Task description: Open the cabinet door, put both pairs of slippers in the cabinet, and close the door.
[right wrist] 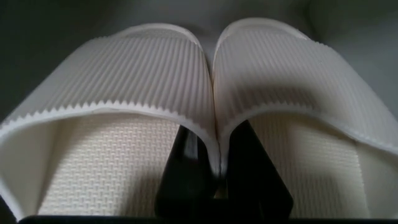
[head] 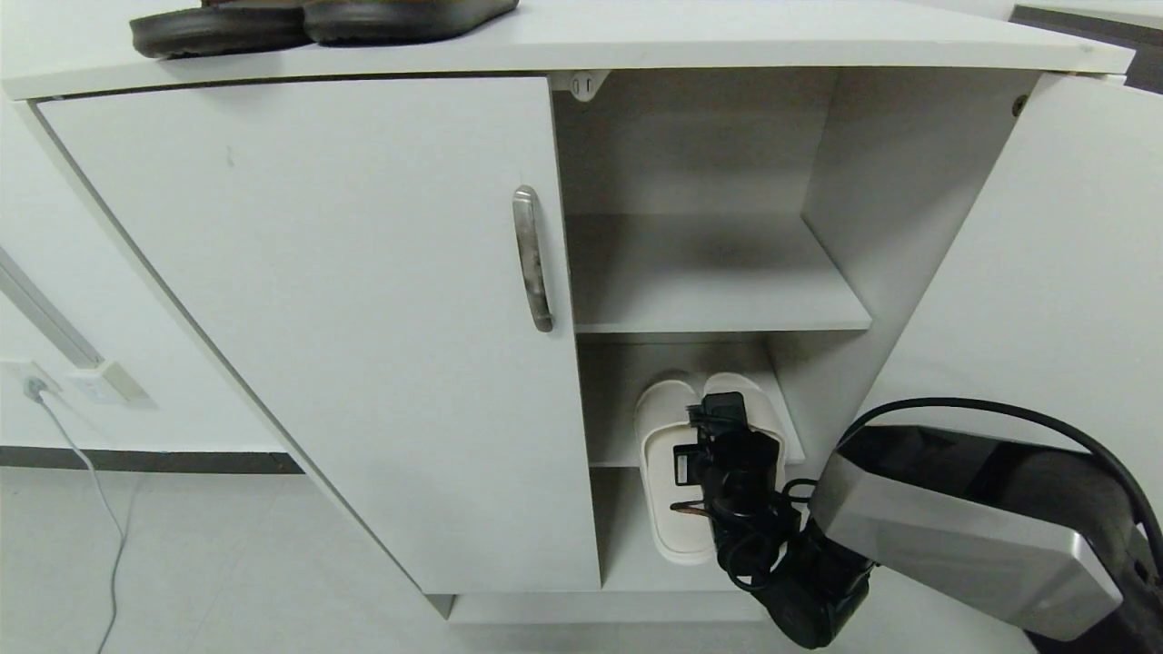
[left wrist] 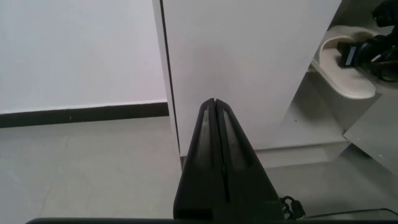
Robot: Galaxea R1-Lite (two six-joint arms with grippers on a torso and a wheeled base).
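1. The cabinet (head: 727,41) stands with its left door (head: 300,300) shut and its right door (head: 1063,254) swung wide open.
2. The white slippers (head: 659,454) are inside the open half at the lower shelf (head: 607,427), side by side. Their toes point inward and their heels jut past the shelf's front edge.
3. The right gripper (head: 718,413) reaches in from the front. One finger (right wrist: 186,168) sits inside each slipper, and the two are closed tight on the touching inner walls, so the pair is pinched together.
4. The dark slippers (head: 309,23) lie on top of the cabinet, above the shut door.
5. The left gripper (left wrist: 214,109) hangs low in front of the shut door. Its fingers are pressed flat together and carry nothing.
6. The upper shelf (head: 709,272) sits above the white pair.
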